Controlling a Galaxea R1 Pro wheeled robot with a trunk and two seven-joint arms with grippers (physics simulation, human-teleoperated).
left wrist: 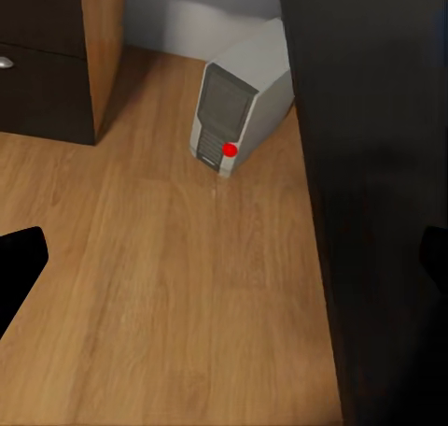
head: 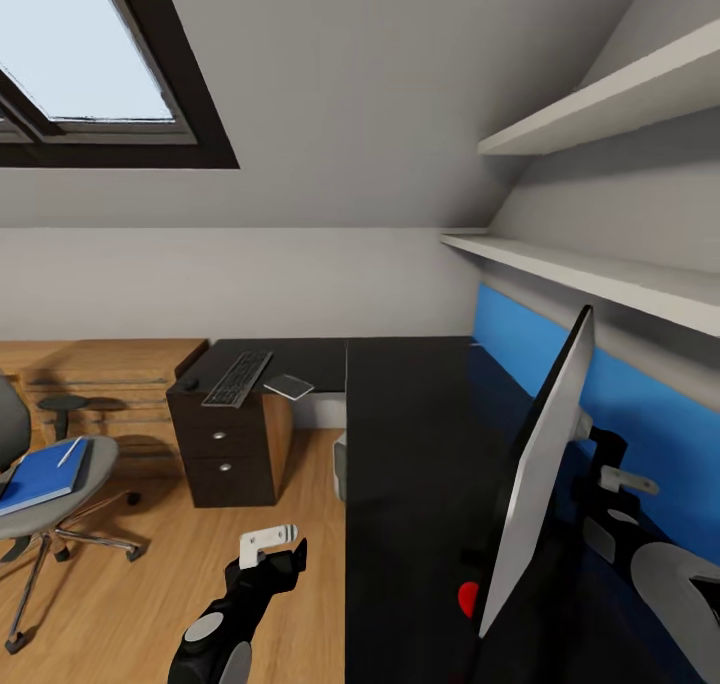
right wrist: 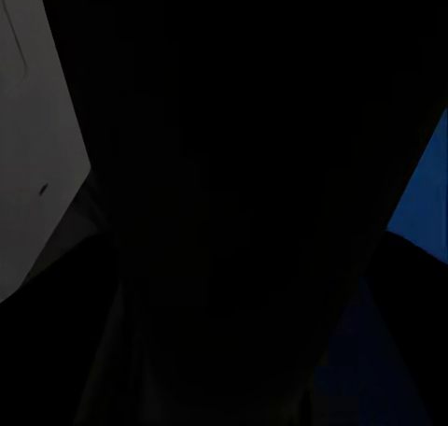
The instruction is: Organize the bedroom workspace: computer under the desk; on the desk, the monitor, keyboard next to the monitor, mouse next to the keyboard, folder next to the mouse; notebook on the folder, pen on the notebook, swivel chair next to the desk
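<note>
The right gripper (head: 625,481) is seen behind the monitor (head: 535,474), near its stand, holding it. The left gripper (head: 270,544) hangs empty above the floor, jaws apart. The monitor is held edge-on over the desk (head: 410,444), so it is best turned slowly, base kept flat. The keyboard (head: 238,378) lies on the far wing, the computer (left wrist: 238,104) under the desk.

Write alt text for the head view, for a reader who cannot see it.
A long black-topped desk runs under a sloped ceiling, with a monitor held edge-on by the right gripper near its blue back panel and a keyboard on its far end above a drawer unit. Left, a grey swivel chair holds a blue folder; the left gripper hangs over the wooden floor.
</note>
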